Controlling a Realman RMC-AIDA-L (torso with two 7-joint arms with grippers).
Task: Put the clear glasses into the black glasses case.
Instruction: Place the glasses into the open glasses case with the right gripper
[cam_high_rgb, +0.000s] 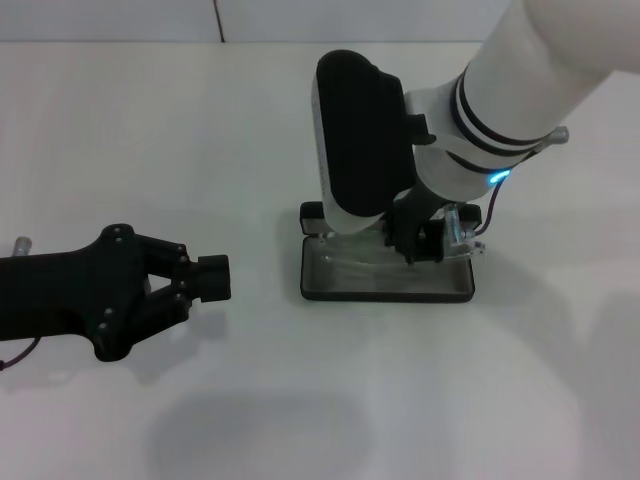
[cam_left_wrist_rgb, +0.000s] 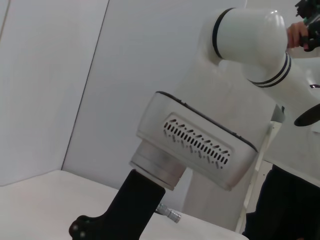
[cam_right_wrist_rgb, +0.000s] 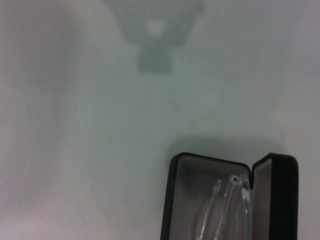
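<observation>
Right tool (cam_high_rgb: 425, 243) hangs over the open black glasses case (cam_high_rgb: 388, 290), its grip hidden, so I cannot tell. Inside lie the clear glasses (cam_high_rgb: 362, 262): light, slippery, brittle; best pinched at the bridge. Left tool (cam_high_rgb: 205, 280), at 9 o'clock on the bench (cam_high_rgb: 120, 130), idles with its fingers drawn narrow.

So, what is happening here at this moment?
The right gripper is low over the open black glasses case on the white table, placing the clear glasses in its grey tray. The glasses lie partly inside, and one end sticks up by the gripper. The left gripper waits apart on the table's left side.
</observation>
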